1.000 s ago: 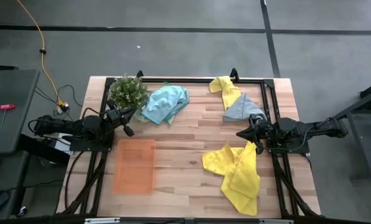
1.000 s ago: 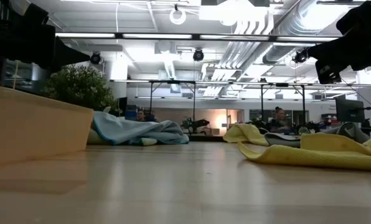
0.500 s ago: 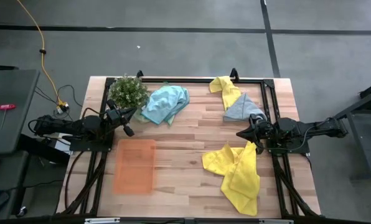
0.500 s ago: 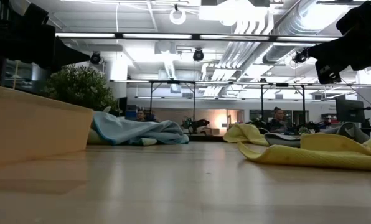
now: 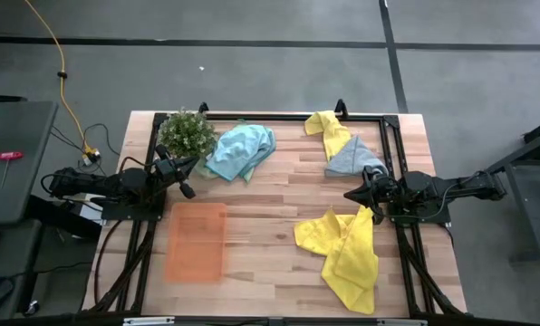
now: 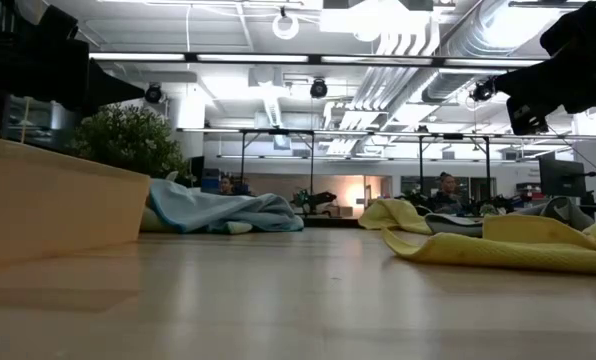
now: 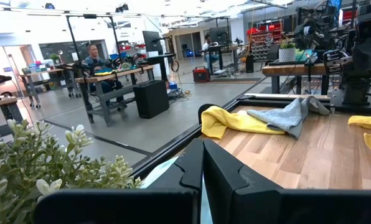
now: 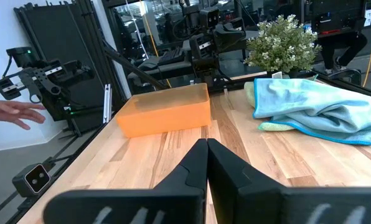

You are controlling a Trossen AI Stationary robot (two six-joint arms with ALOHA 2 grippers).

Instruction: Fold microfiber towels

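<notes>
The left gripper [image 5: 187, 186] hangs above the table's [image 5: 279, 204] left edge, just below the plant [image 5: 186, 132] in the high view, with its two fingers pressed together on nothing. In its wrist view the closed fingers [image 7: 201, 165] point across the table past the plant's leaves toward the far towels.

Below that gripper, the orange tray [image 5: 196, 241] lies flat on the wood, near the left front of the table. The plant stands at the back left corner. Just beside it on the right lies the blue towel [image 5: 242, 150], crumpled in a heap, with a bit of pale green cloth [image 8: 274, 126] showing under its edge in the right wrist view.

Further right, at the back of the table, a small yellow towel [image 5: 328, 131] lies bunched, touching the grey towel [image 5: 352, 158], which spreads just in front of it. In the front right area, a large yellow towel [image 5: 342, 254] lies rumpled and partly doubled over, reaching toward the front edge.

The right gripper [image 5: 353, 194] hangs by the table's right edge, between the grey towel and the large yellow towel, its fingers shut and empty, pointing toward the middle of the table. A person's hand [image 8: 14, 112] shows beyond the table in the right wrist view.
</notes>
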